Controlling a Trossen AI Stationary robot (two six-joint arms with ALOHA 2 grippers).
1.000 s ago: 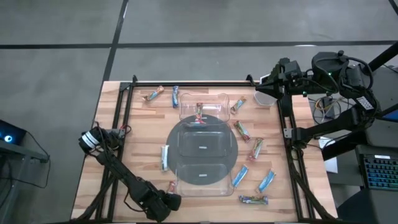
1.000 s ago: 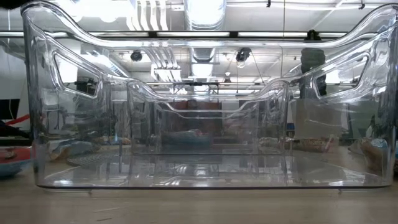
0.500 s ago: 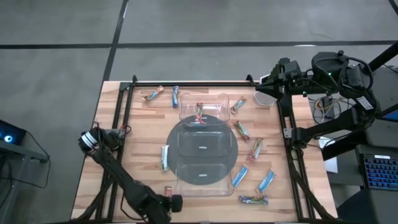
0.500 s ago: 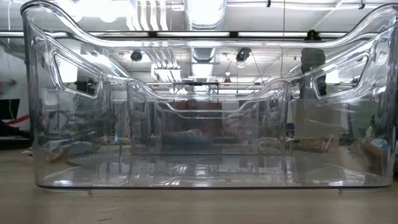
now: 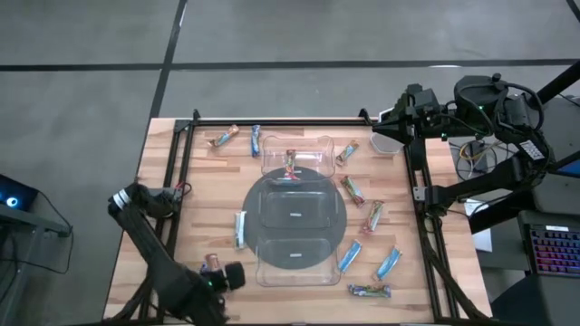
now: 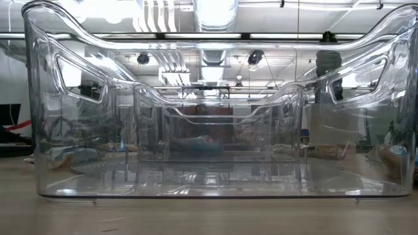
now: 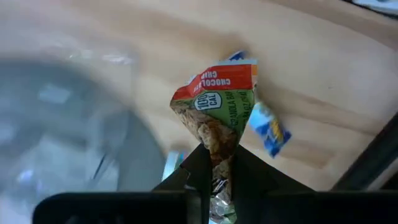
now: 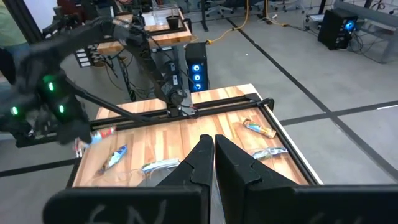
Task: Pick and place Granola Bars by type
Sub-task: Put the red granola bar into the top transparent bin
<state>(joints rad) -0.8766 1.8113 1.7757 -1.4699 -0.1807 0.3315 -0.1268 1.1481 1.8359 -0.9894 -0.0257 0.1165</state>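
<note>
Your left gripper (image 7: 219, 163) is clamped on one granola bar (image 7: 216, 112) (red-and-green wrapper), lifted off the table (image 5: 204, 190) at the near-left, just left of the clear tray (image 5: 294, 217). Other bars (image 5: 362, 225) lie scattered around the tray. Right gripper (image 8: 212, 152) sits closed at the far-right corner, holding nothing.

Clear plastic compartment tray (image 5: 272, 165) mid-table on wooden table (image 5: 201, 186); computer keyboard (image 5: 554, 254) just off its right side.

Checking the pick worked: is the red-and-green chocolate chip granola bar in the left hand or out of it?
In it: the left hand pinches the red-and-green foil-wrapped granola bar above the wooden table.
</note>
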